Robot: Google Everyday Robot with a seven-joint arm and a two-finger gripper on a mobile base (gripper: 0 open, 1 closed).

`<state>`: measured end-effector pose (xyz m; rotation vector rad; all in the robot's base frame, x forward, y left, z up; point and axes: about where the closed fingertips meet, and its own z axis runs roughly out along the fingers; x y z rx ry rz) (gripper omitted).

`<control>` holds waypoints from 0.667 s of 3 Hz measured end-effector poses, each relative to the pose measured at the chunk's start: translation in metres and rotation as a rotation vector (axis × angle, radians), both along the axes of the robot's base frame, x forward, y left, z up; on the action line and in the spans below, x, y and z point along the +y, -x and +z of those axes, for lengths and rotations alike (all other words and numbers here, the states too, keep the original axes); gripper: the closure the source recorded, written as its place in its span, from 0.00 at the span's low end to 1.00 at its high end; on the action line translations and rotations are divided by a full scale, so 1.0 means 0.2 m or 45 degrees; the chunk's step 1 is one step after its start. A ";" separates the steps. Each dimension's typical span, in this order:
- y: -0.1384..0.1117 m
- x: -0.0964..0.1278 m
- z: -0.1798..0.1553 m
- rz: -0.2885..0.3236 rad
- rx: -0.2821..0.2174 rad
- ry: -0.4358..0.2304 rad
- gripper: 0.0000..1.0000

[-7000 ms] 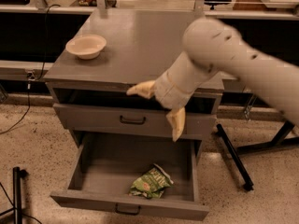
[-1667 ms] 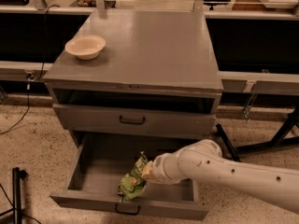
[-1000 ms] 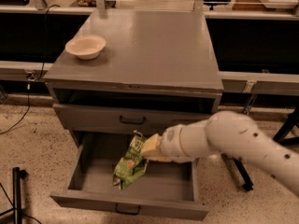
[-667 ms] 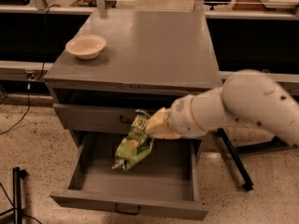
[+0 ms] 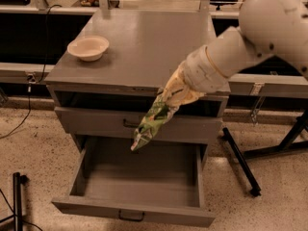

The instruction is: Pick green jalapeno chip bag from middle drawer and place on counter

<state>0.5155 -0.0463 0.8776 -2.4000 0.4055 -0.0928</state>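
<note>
Up by the table (image 5: 154,42) front edge, our claw (image 5: 175,93) is clenched on the bag (image 5: 149,124) by its top, far as we can tell. It dangles over the open drawer (image 5: 144,177). We're mid-lift; next we'd raise it clear of the edge and set it down.

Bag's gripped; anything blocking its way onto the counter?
Nothing visible. The gripper holds the green jalapeno chip bag at the front edge of the counter, hanging below it; the bowl sits far left.
</note>
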 end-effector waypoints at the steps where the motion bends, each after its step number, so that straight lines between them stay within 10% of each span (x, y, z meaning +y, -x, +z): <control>1: -0.19 -0.01 0.06 -0.054 0.142 0.032 1.00; 2: -0.39 0.12 0.23 -0.045 0.141 -0.003 1.00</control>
